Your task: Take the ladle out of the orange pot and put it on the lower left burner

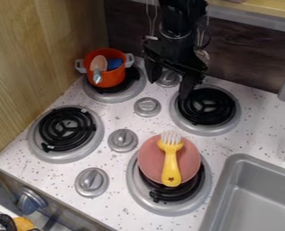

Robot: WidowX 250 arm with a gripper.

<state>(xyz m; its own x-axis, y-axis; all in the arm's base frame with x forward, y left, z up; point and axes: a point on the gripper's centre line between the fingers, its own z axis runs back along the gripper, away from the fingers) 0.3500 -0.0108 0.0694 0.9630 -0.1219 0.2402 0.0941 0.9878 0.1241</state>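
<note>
High in the camera view, the gripper (168, 86) hangs between the two back burners, right of the pot. Its two fingers are apart, with nothing seen between them. The orange pot (112, 78) with grey handles stands on the back left burner. A ladle (98, 64) with a tan part and a grey end leans in the pot, the grey end over the front rim. The lower left burner (66, 129), a black coil in a silver ring, has nothing on it.
Inside the pot is a blue object (114, 63). A pink plate (149, 158) with a yellow brush (171, 162) covers part of the front right burner. Knobs (122, 140) stand between burners; a sink (253, 194) is lower right. Utensils hang behind the gripper.
</note>
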